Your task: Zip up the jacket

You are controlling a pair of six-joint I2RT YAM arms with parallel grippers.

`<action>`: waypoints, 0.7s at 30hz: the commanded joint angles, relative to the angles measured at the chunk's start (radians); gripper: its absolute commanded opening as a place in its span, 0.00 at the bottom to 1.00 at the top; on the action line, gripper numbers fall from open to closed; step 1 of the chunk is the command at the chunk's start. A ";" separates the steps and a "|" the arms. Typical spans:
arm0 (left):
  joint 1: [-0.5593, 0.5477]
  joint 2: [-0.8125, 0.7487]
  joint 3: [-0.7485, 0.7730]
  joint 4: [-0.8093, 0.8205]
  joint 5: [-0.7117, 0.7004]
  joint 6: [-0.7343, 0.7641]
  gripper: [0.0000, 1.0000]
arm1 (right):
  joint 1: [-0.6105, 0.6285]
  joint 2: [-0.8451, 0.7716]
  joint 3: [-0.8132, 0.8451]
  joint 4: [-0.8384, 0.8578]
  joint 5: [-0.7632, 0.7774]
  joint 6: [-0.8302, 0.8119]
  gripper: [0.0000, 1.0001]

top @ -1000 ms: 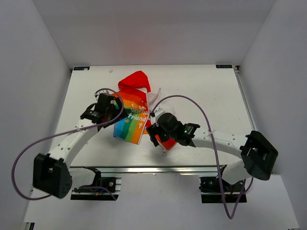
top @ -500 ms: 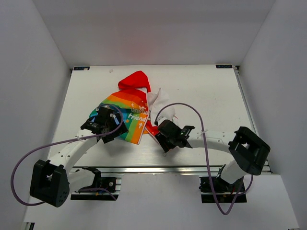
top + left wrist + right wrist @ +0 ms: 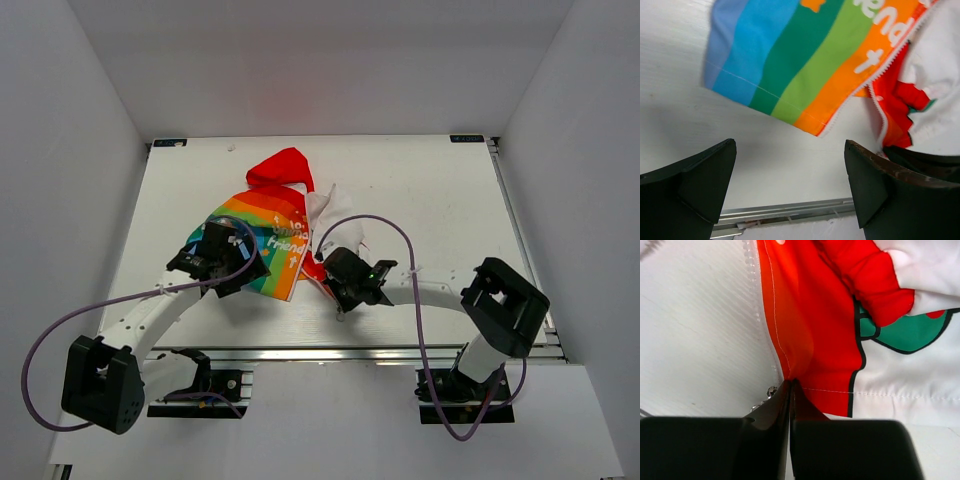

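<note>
The jacket (image 3: 280, 225) lies crumpled mid-table, red hood at the far end, rainbow panel toward the left, white body on the right. My right gripper (image 3: 328, 270) is shut on the jacket's red bottom hem (image 3: 810, 315). Its jaws pinch the fabric beside the white zipper teeth (image 3: 751, 280), and a small metal zipper piece (image 3: 771, 390) shows just left of them. My left gripper (image 3: 230, 268) hangs open over bare table, just near of the rainbow panel's (image 3: 805, 60) lower edge, with nothing between its fingers (image 3: 705, 175).
The table's aluminium front rail (image 3: 780, 212) runs just past the left fingers. White walls enclose the table on three sides. Purple cables (image 3: 400, 225) loop above both arms.
My right gripper went from open to shut on the red hem, shifting slightly toward the near edge. The left arm drew back toward the near edge off the rainbow panel, which now lies spread wider.
</note>
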 commanded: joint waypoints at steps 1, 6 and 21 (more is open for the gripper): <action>0.001 -0.036 0.028 0.049 0.104 0.039 0.98 | -0.003 0.029 -0.019 0.027 -0.119 0.022 0.00; -0.018 -0.049 -0.006 0.166 0.243 0.050 0.98 | -0.008 -0.023 -0.030 0.093 -0.178 0.039 0.00; -0.211 0.148 -0.012 0.463 0.366 -0.054 0.98 | -0.042 -0.326 -0.171 0.312 -0.266 0.192 0.00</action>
